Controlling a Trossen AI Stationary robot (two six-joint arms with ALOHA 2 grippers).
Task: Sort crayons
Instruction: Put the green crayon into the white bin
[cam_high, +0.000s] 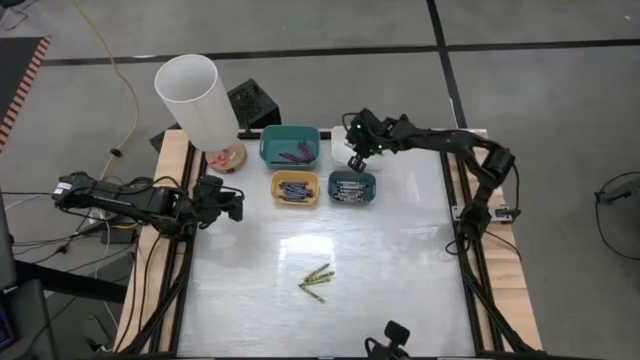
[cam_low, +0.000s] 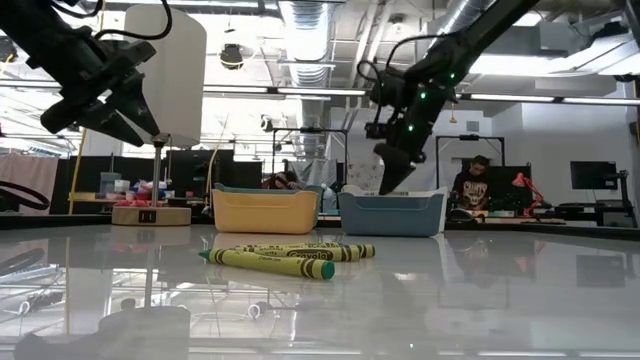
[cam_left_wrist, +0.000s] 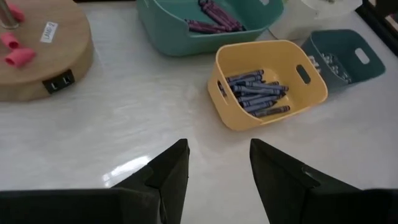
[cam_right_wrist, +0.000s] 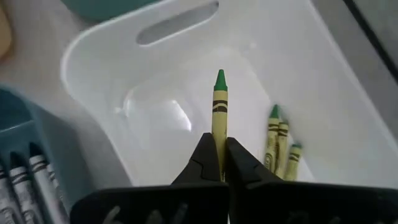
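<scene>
"crayola" on the yellow-green crayons (cam_low: 270, 258)

Right tool (cam_right_wrist: 219, 163): dark fingers (cam_right_wrist: 200, 163) pinched together on one yellow-green crayon (cam_right_wrist: 219, 106), green tip pointing away from the tool, held above the inside of a white bin (cam_right_wrist: 112, 68) with a slot handle cut in its far wall. White bin contents: three more yellow-green crayons (cam_right_wrist: 278, 144), lying side by side near one wall, apart from the held one. Adjacent item: teal bin (cam_right_wrist: 46, 146), a small gap away from the white bin's side, holding grey crayons (cam_right_wrist: 32, 180) with dark tips.
</scene>
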